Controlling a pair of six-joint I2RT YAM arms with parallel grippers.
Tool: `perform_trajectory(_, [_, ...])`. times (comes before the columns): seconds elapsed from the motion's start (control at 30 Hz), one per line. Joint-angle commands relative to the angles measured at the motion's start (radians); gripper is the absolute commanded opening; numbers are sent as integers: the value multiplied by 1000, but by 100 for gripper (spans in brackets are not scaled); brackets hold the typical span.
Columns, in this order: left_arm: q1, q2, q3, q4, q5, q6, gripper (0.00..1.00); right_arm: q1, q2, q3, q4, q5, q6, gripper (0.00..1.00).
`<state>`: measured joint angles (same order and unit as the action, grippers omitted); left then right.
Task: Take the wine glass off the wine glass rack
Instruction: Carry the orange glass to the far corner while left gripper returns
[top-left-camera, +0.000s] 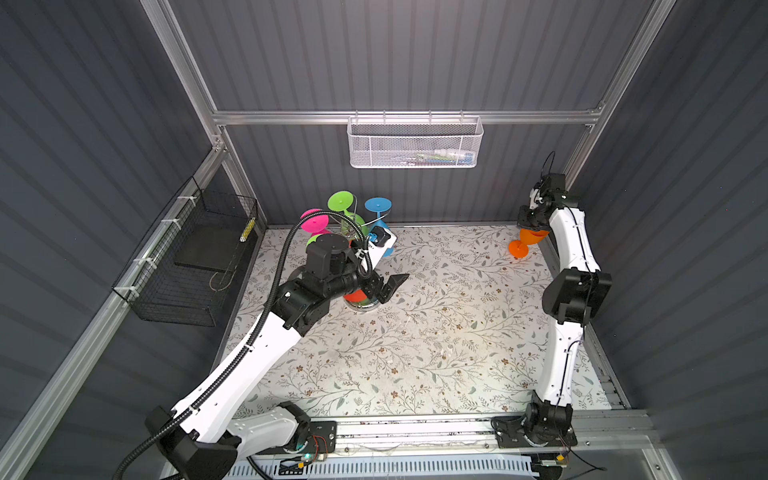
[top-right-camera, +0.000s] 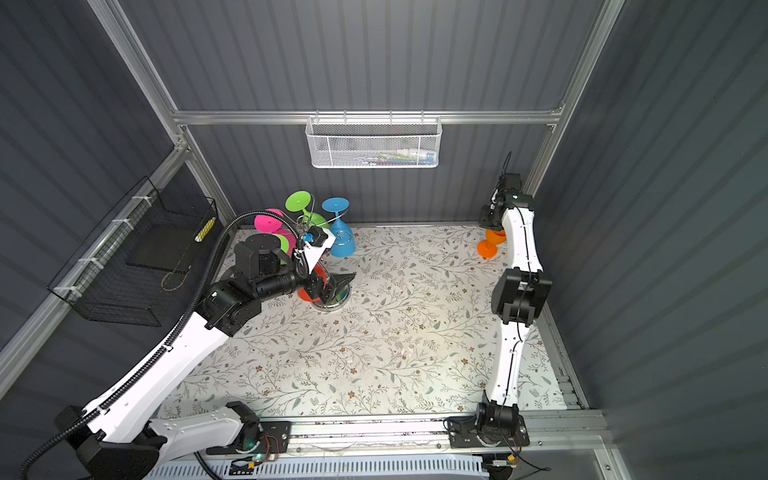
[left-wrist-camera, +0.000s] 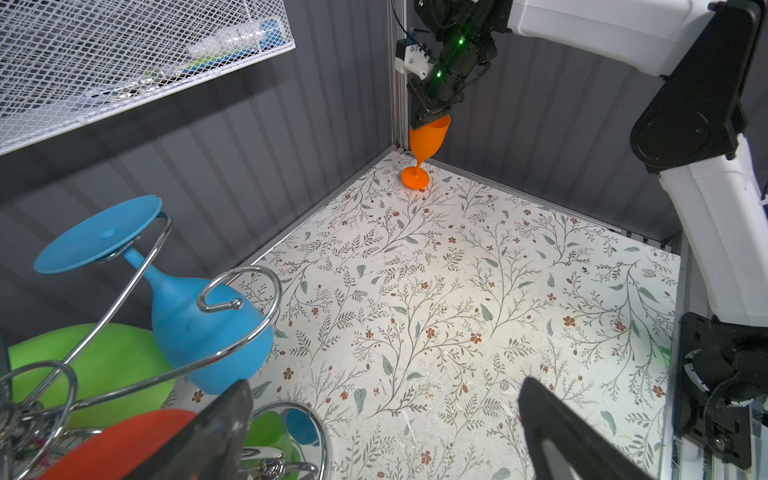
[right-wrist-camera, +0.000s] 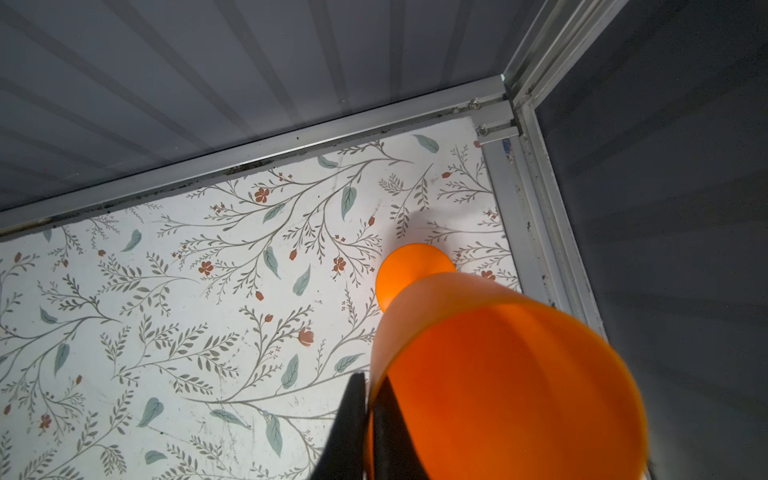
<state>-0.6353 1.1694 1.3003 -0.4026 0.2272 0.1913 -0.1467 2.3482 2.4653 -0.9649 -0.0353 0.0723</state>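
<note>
The orange glass is off the rack. It stands in the far right corner of the table, well apart from the rack. Its foot looks to sit on the table, and its stem runs up and down, leaning a little. The right gripper is right on top of it and pinches the rim, one finger inside the cup and one outside. So the glass lies straight below that gripper. I think the next move is to let go and lift straight up, so the leaning glass does not tip. The right arm is the near one, and the left arm is far off by the rack. The left gripper is spread wide and holds nothing. It hangs just beside the rack, well above the table, with a red glass close to one finger. The rack holds more glasses hung upside down by their feet: a blue glass, a green glass and a pink glass. The white basket on the back wall holds some white, green and blue things, but I cannot tell what they are. The black basket on the left wall holds a flat dark thing and a small yellow thing.
</note>
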Motion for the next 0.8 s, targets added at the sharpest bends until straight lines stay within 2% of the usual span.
perform_trajectory(0.0, [-4, -27, -7, 12, 38, 10, 100, 12, 18, 26, 7, -8, -15, 17])
perform_trajectory(0.4, [-4, -48, -7, 20, 58, 8, 100, 40, -15, 50, 11, 35, -51, 41])
perform_trajectory(0.53, [-4, -56, 0, 16, 60, 1, 100, 54, -59, 47, 20, 48, -48, 53])
perform_trajectory(0.77, [-3, -63, 46, -10, 67, -25, 100, 90, -206, -59, 97, 74, 21, 61])
